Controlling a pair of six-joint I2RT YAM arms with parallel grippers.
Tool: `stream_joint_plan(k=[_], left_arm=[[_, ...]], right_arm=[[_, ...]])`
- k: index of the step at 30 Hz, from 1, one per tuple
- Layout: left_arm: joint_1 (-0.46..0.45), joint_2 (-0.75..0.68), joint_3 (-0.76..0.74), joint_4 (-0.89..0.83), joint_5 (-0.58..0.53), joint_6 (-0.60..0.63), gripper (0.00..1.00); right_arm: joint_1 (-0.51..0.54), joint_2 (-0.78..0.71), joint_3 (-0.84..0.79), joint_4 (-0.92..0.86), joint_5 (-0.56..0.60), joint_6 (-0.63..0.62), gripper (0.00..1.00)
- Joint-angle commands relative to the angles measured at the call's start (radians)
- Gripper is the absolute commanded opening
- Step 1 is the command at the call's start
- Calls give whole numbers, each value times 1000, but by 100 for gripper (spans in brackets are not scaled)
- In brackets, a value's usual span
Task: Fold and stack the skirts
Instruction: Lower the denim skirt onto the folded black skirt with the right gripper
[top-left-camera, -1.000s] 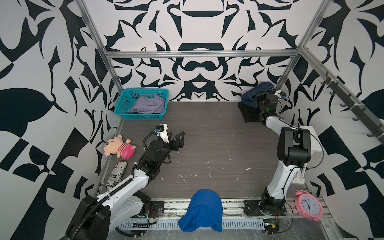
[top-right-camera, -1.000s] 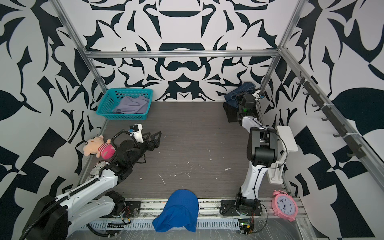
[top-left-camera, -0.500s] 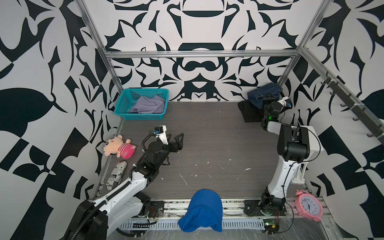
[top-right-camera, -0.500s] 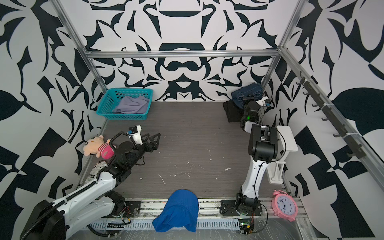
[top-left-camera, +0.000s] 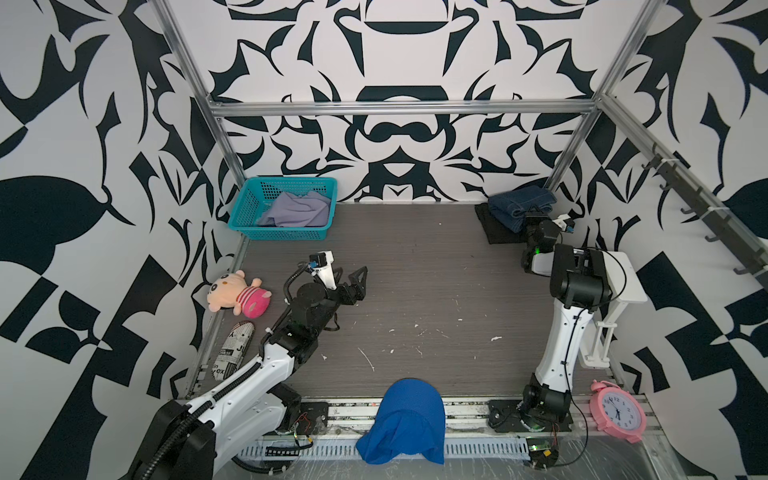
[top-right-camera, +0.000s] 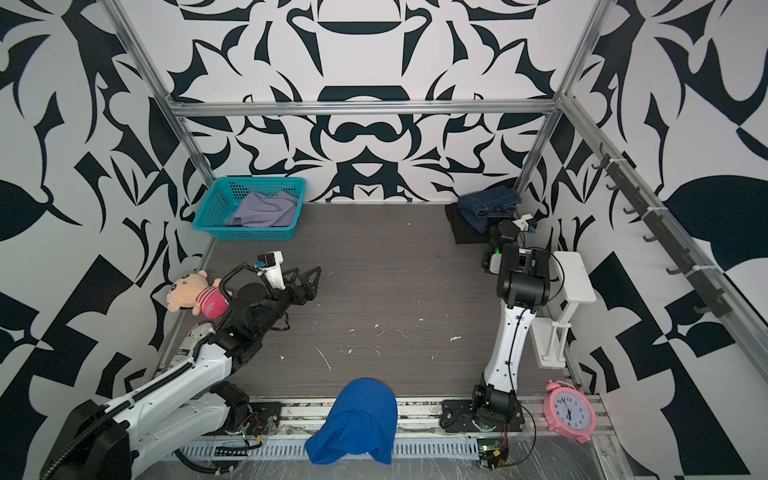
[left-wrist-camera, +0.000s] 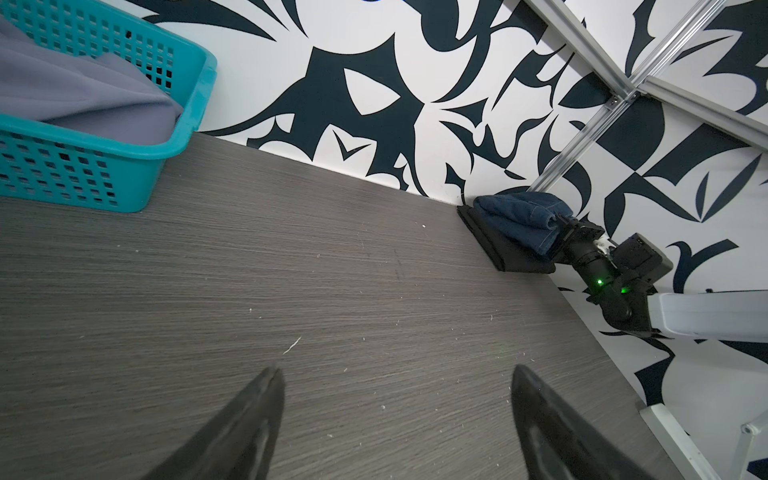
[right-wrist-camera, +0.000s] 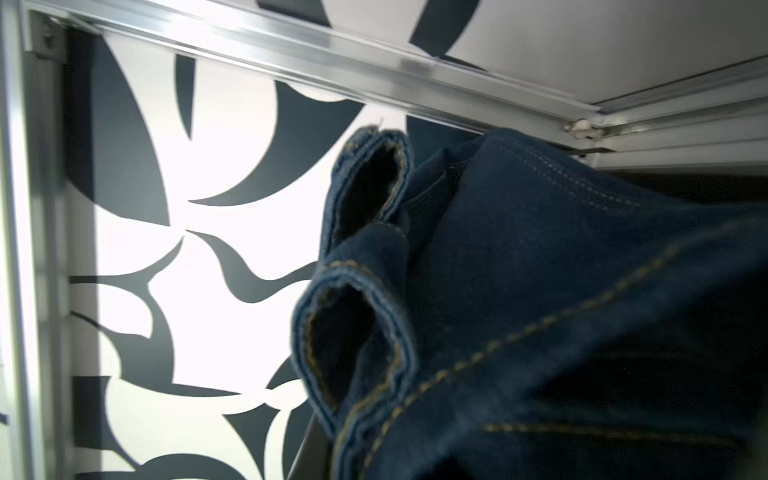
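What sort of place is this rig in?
Probably a lab data-collection cell, not a home: aluminium frame, black-and-white patterned walls, and stray props like a pink clock and plush toy.

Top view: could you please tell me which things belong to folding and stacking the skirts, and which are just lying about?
Job: denim skirt, black skirt beneath it, lavender-grey skirt in the teal basket.
Lying about: plush toy, pink clock, blue cap, printed pouch.

denim skirt (top-left-camera: 519, 203): dark blue, tan stitched seams
black skirt (top-left-camera: 494, 235): plain black
lavender-grey skirt (top-left-camera: 297, 210): pale, plain
basket (top-left-camera: 274, 233): teal
walls (top-left-camera: 395, 62): white with black swirling shapes
table (top-left-camera: 415, 270): grey wood grain
cap (top-left-camera: 409, 419): bright blue
clock (top-left-camera: 619, 415): pink
plush toy (top-left-camera: 237, 293): peach, pink clothing, seemingly striped
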Motion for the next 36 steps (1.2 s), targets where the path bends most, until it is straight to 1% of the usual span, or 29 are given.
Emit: stream_joint_plan(k=[1,11,15,20,27,30,35,36], left_arm=[[4,-3,8,3,4,8,88],[4,2,8,14,12,6,88],[4,1,10,9,10,11,88],[4,8,8,11,17,5,88],[4,19,16,5,18,10,89],[4,31,21,8,26,9,89],[4,40,23,11,28,8,89],[4,42,24,11,28,7,89]], right_arm=[[6,-119,56,161,-35,16,0],[14,-110,175,136,-32,69,0],[21,-97,175,135,-22,70,0],[24,-42,118,183,-3,104,0],[29,46,58,275,-15,157,0],[30,47,5,278,-20,150,0],[35,12,-99,264,7,96,0],[35,10,-109,264,8,91,4]])
